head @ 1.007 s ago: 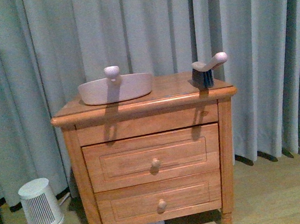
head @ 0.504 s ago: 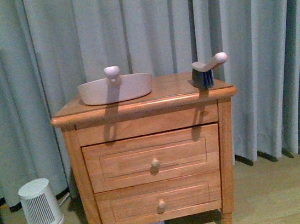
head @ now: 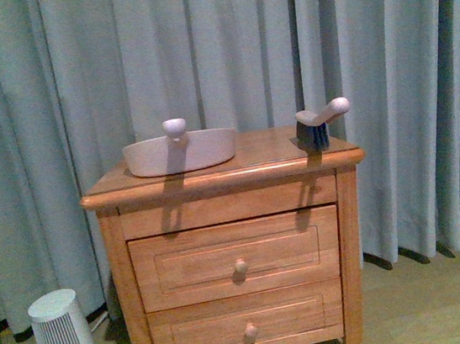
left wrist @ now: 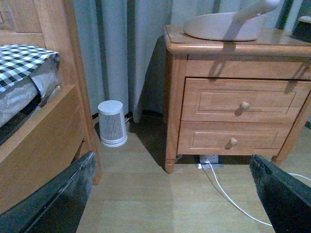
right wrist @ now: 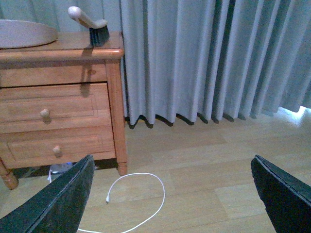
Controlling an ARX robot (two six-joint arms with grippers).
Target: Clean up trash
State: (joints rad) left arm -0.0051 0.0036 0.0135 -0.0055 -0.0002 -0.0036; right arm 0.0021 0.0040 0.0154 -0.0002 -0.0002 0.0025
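The trash is out of view in every picture. A beige dustpan (head: 181, 151) and a pale-handled brush (head: 318, 122) with dark bristles rest on top of the wooden nightstand (head: 222, 177). Neither arm shows in the front view. My left gripper (left wrist: 177, 194) hangs open low above the floor in front of the nightstand (left wrist: 233, 97), with bare floor between its dark fingers (left wrist: 63, 204). My right gripper (right wrist: 180, 194) is also open over the floor, to the right of the nightstand (right wrist: 58, 97), holding nothing. The brush (right wrist: 90, 22) stands at the near corner of the top.
A small white ribbed fan (head: 62, 334) stands on the floor left of the nightstand. A wooden bed frame (left wrist: 43, 126) with checked bedding is at the far left. A loose white cable (right wrist: 141, 194) loops on the floor. Grey curtains (head: 197, 49) hang behind.
The front view has shifted, so the nightstand and fan sit lower in the picture and the white cable at the bottom edge is gone. Dustpan and brush stay put.
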